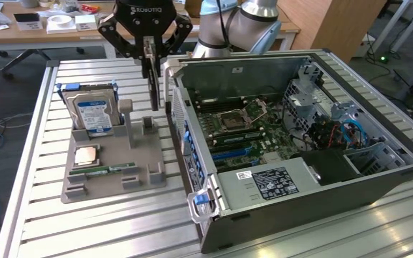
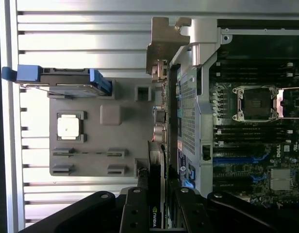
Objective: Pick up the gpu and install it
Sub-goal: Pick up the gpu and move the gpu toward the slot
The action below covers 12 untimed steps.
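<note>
The gpu (image 1: pixel 153 80) hangs edge-on and upright, a thin dark card, with my gripper (image 1: pixel 149 54) shut on its top edge. It is lifted clear of the grey parts holder (image 1: pixel 113 180) and sits just beside the near wall of the open computer case (image 1: pixel 292 134). In the wrist view the gpu (image 2: pixel 158 145) runs away from my gripper (image 2: pixel 159 213) as a narrow strip. Its metal bracket (image 2: pixel 164 43) is at the far end, above the gap between the grey parts holder (image 2: pixel 96 145) and the case wall (image 2: pixel 188 111).
The holder carries a blue-labelled hard drive (image 1: pixel 92 110), a square processor (image 1: pixel 86 156) and a green memory stick (image 1: pixel 106 169). Inside the case lies the motherboard (image 1: pixel 242 129) with its blue slots (image 2: pixel 237 158). Everything rests on a slatted aluminium table (image 1: pixel 106 226).
</note>
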### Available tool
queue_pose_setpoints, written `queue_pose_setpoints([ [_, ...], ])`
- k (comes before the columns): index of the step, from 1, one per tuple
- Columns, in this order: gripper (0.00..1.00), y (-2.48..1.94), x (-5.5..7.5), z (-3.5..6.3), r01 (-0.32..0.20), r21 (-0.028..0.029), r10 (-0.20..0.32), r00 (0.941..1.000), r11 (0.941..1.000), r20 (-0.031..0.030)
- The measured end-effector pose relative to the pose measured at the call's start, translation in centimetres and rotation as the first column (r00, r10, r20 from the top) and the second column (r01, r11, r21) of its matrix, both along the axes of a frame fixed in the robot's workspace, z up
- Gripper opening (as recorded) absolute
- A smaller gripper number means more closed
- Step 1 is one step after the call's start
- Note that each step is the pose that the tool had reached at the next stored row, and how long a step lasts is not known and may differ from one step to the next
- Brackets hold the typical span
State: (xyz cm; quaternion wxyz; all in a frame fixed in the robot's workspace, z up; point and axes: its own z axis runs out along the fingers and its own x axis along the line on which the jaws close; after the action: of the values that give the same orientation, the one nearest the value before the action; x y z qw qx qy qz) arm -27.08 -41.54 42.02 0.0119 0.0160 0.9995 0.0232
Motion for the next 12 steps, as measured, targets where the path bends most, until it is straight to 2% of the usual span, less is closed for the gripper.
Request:
queue_pose_setpoints([
  [12, 0.26, 0.00, 2.5, -0.01, 0.000, 0.0001, 0.000, 1.0000, 1.0000, 0.0001],
])
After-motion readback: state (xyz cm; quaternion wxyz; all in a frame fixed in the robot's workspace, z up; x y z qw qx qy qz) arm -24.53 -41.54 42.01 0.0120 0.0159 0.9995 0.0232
